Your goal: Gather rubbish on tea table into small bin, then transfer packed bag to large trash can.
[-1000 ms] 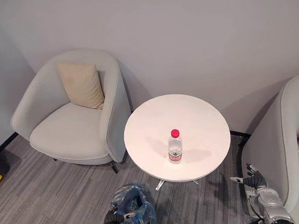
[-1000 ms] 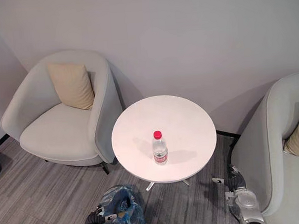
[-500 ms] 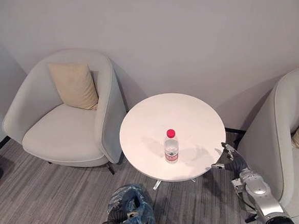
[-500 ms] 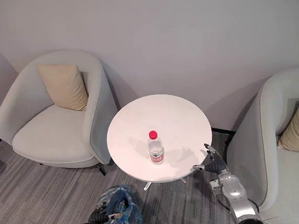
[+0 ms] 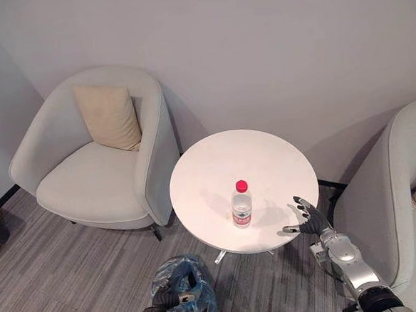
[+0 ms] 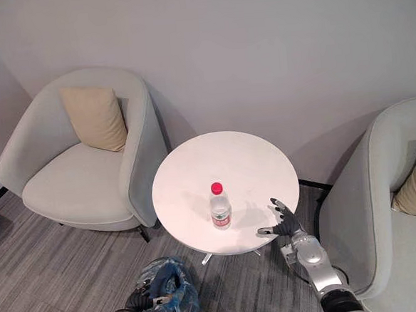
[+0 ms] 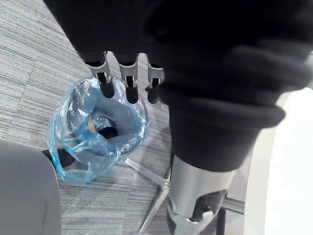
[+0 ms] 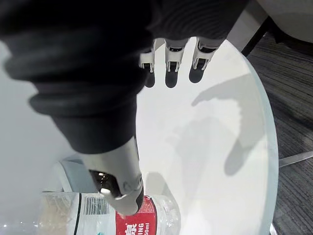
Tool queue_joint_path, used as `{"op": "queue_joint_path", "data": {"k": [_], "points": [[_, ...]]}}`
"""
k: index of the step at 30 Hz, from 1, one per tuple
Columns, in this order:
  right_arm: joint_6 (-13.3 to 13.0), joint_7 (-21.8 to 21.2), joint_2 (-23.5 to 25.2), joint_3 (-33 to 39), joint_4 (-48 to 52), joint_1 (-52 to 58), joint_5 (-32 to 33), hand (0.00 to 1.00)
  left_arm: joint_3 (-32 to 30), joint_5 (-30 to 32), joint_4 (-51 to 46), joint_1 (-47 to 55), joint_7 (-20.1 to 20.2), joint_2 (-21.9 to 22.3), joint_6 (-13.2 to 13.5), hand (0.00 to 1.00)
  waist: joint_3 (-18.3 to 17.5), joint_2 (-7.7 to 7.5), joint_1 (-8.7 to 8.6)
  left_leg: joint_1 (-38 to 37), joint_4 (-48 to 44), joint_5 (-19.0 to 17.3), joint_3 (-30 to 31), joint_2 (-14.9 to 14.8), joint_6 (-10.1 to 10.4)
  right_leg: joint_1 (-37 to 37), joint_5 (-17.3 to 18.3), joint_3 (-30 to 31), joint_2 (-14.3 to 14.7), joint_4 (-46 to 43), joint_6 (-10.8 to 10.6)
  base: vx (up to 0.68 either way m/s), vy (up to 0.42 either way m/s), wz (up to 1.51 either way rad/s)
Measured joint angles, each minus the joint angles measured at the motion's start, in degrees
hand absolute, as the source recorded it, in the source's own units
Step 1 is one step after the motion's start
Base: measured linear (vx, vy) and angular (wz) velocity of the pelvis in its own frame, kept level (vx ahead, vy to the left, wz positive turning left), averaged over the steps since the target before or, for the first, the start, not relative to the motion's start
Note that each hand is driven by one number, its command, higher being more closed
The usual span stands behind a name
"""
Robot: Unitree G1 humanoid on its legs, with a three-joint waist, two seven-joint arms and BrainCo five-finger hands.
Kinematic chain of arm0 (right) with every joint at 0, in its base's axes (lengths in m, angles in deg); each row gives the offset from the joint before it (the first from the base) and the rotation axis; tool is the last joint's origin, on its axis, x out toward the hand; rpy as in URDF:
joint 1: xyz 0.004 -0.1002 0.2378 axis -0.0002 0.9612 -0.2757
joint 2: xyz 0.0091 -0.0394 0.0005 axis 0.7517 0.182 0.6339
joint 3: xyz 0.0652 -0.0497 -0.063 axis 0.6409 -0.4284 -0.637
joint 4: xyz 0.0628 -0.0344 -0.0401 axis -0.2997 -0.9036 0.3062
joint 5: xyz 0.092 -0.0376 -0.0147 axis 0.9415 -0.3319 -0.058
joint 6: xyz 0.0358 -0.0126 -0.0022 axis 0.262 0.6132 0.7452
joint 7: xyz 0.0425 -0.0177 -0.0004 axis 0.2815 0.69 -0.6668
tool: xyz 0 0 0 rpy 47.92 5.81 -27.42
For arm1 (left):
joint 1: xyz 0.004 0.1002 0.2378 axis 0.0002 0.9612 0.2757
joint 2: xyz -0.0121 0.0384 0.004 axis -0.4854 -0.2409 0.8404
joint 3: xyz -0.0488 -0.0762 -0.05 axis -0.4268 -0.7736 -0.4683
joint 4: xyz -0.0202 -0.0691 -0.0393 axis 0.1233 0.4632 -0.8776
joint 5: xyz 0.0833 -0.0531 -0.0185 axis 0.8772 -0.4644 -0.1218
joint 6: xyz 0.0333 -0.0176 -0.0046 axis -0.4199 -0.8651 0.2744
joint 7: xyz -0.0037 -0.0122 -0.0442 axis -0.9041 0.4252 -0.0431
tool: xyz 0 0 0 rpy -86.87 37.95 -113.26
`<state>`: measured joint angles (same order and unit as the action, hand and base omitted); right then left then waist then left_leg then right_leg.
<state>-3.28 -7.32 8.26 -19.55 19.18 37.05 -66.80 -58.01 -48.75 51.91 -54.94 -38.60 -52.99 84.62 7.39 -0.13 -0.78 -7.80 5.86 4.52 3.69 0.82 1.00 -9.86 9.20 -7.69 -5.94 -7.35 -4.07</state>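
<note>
Left eye view: water bottle upright on tea table, toward front edge. Right hand over table's right rim, apart from bottle. Left hand low beside small bin.

Left wrist view: looks down into bin's blue bag; fingers straight above its rim, nothing held.

Right wrist view: fingers spread wide over tabletop; thumb close to bottle label, contact unclear, no grasp.

The bottle stands on the tea table near its front, the right robot hand to its right, apart. The bin sits on the floor before the tea table, seemingly holding something.
</note>
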Motion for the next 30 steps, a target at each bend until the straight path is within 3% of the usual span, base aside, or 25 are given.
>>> {"op": "queue_joint_path", "data": {"k": [30], "points": [[0.1, 2.5, 4.4, -5.9, -7.1, -9.6, -2.3, 0.0, 1.3, 0.0, -0.1, -0.9, 0.0, 0.1, 1.0, 0.0, 1.7, 0.34, 0.34, 1.9, 0.1, 0.0, 2.3, 0.3, 0.1, -0.1, 0.0, -2.7, 0.0, 1.7, 0.1, -0.02, -0.02, 0.04]]}}
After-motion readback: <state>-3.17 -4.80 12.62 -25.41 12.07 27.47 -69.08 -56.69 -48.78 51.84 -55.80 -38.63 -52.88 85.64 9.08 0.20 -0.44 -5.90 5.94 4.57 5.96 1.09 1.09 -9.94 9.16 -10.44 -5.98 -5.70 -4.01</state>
